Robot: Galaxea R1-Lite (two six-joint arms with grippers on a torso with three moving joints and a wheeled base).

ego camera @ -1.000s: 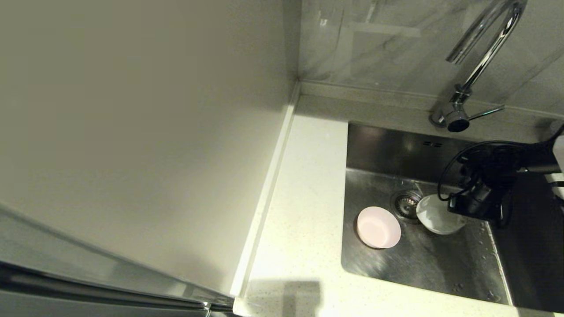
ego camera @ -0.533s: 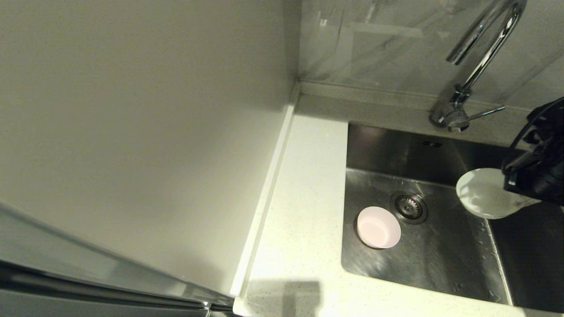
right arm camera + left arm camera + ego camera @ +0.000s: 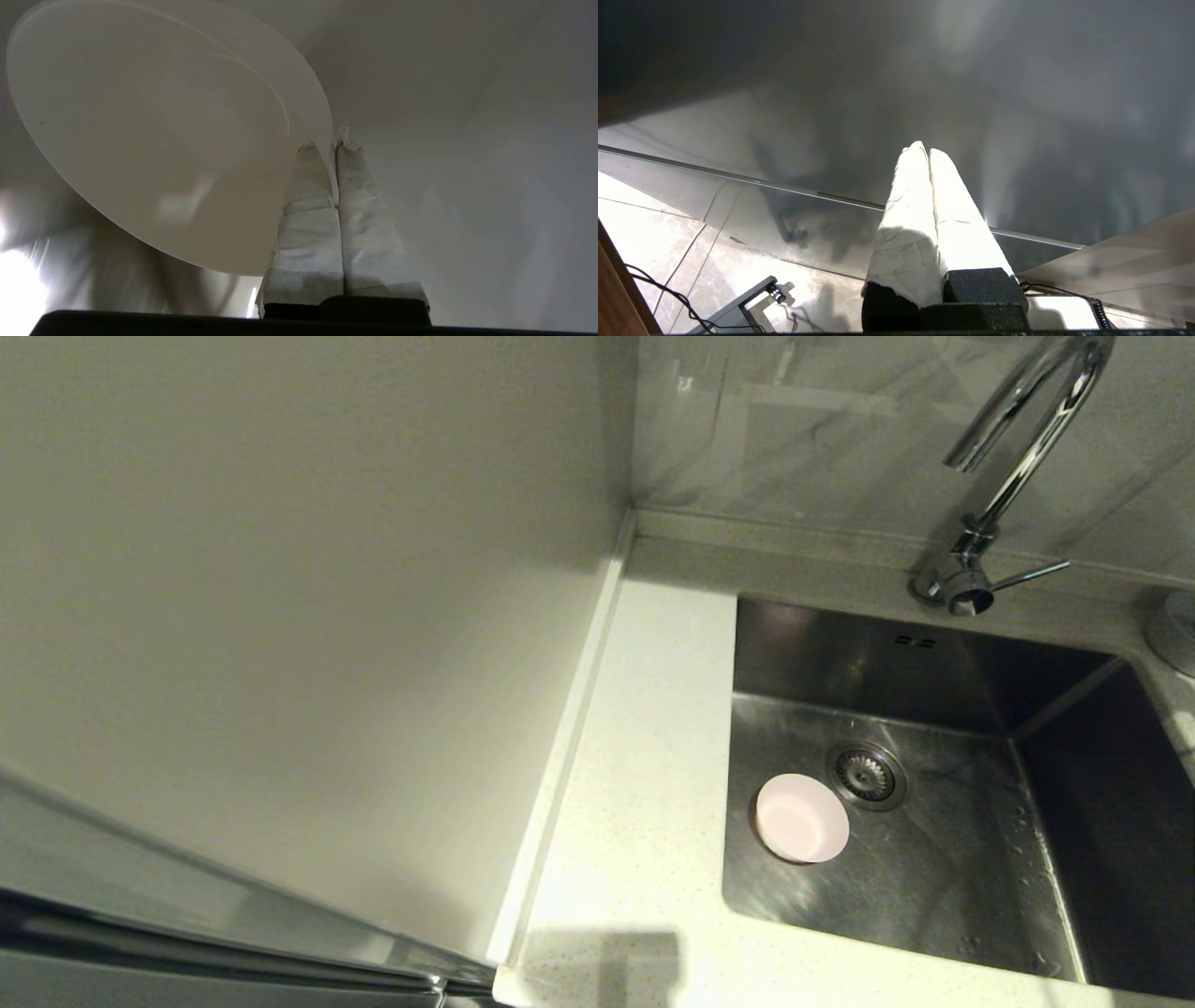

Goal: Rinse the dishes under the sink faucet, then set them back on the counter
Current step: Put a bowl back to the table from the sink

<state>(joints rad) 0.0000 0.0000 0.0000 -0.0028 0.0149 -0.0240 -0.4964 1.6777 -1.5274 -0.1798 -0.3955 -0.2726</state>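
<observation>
Pink bowl [image 3: 801, 818] unrinsed in steel sink [image 3: 934, 896] beside drain, speckled counter [image 3: 635, 784] bare at left, faucet [image 3: 1018, 457] dry behind, mint-white bowl [image 3: 154, 135] pinched by rim in right gripper [image 3: 337, 149] off head view, left gripper [image 3: 927, 151] pressed closed, idle, over tiled floor.

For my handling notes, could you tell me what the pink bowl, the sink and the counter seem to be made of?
Pink bowl: probably plastic or glazed ceramic; smooth, evenly pale, matte. Sink: stainless steel, brushed grey with blurred reflections and water droplets. Counter: stone-like, perhaps composite; off-white with fine speckles.
</observation>
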